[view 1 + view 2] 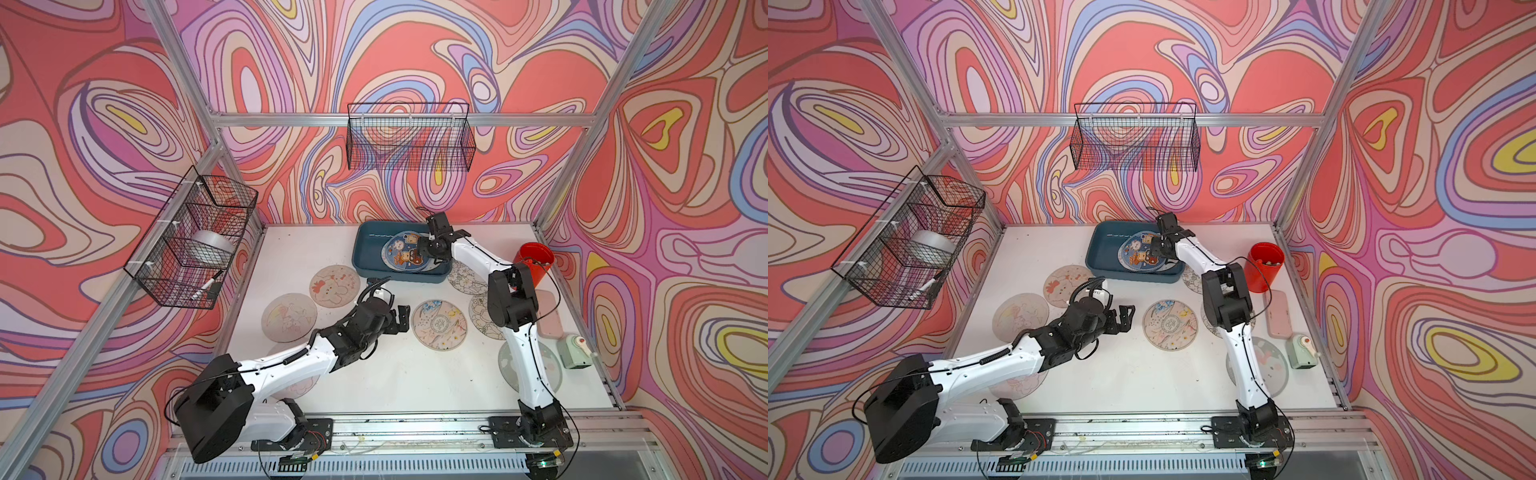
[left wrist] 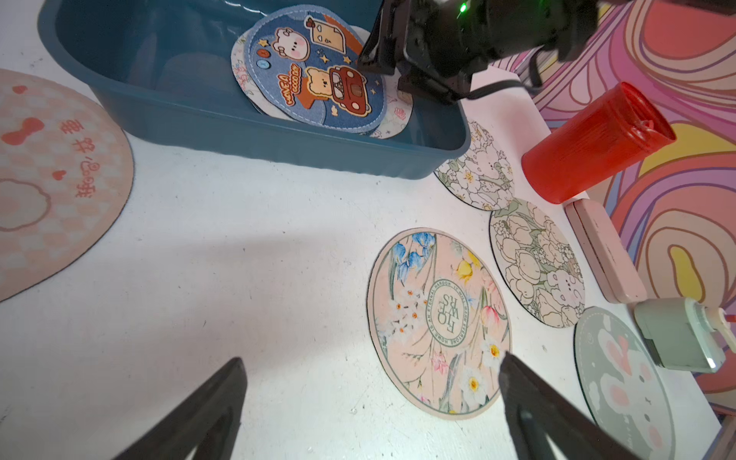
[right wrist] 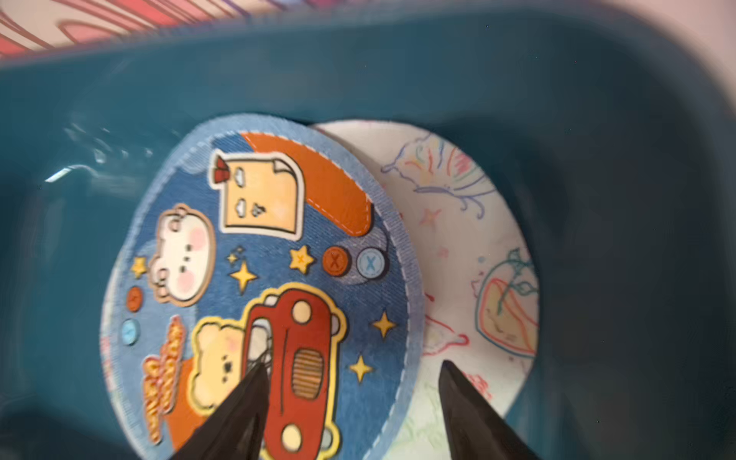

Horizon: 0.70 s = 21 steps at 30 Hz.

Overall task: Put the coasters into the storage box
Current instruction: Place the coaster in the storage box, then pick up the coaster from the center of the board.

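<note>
Blue denim-print coaster [image 3: 255, 278] with bears and a red car lies on top of a white coaster [image 3: 470, 247] inside the teal storage box [image 1: 368, 245], at the far middle of the desk [image 1: 374, 374]. The right arm stretches far over the box. Its end effector [image 3: 350, 364] is parted above the stack, gripping nothing. The left end effector [image 1: 401, 318] hovers wide open and empty beside a floral coaster [image 1: 439, 325].

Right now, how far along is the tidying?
Barely started. A blue coaster lies on a white coaster inside the box. The right gripper hangs open over them, holding nothing; the left gripper is open beside the flower coaster. At least six more coasters lie on the table.
</note>
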{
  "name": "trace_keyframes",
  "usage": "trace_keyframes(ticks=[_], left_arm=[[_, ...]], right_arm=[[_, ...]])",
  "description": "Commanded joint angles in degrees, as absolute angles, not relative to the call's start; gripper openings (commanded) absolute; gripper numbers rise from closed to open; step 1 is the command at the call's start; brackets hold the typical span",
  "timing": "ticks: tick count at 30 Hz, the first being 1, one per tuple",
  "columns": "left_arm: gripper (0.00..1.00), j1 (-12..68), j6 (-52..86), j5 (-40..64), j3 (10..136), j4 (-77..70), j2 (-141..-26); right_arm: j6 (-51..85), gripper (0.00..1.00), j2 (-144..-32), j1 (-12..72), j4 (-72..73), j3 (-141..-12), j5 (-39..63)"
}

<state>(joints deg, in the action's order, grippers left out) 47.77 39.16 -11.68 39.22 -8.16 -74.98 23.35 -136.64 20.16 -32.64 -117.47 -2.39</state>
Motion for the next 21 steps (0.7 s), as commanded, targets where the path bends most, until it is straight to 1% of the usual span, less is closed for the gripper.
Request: trace_keyframes(ticks=[1, 7, 13, 17, 21], left_arm=[[1.0, 47.34, 40.26, -10.77, 41.42, -5.37, -76.4], [1.0, 47.32, 39.73, -7.55, 44.47, -2.6, -79.71], [1.0, 47.32, 39.64, -5.16, 45.78, -3.13, -82.17], [1.0, 47.29, 39.94, -3.5, 46.73, -3.53, -83.67], [1.0, 47.33, 41.52, -3.24, 49.32, -0.24, -86.38]], right_arm=[[21.54, 0.69, -130.72, 19.93, -33.12, -115.8, -3.12], [20.58, 0.69, -125.36, 19.94, -35.76, -110.72, -0.2], [19.2, 0.69, -117.53, 19.95, -35.11, -100.85, 2.88], [19.16, 0.69, -111.58, 19.86, -34.18, -94.34, 3.09], [20.07, 0.69, -106.01, 19.34, -33.3, -87.53, 3.11]])
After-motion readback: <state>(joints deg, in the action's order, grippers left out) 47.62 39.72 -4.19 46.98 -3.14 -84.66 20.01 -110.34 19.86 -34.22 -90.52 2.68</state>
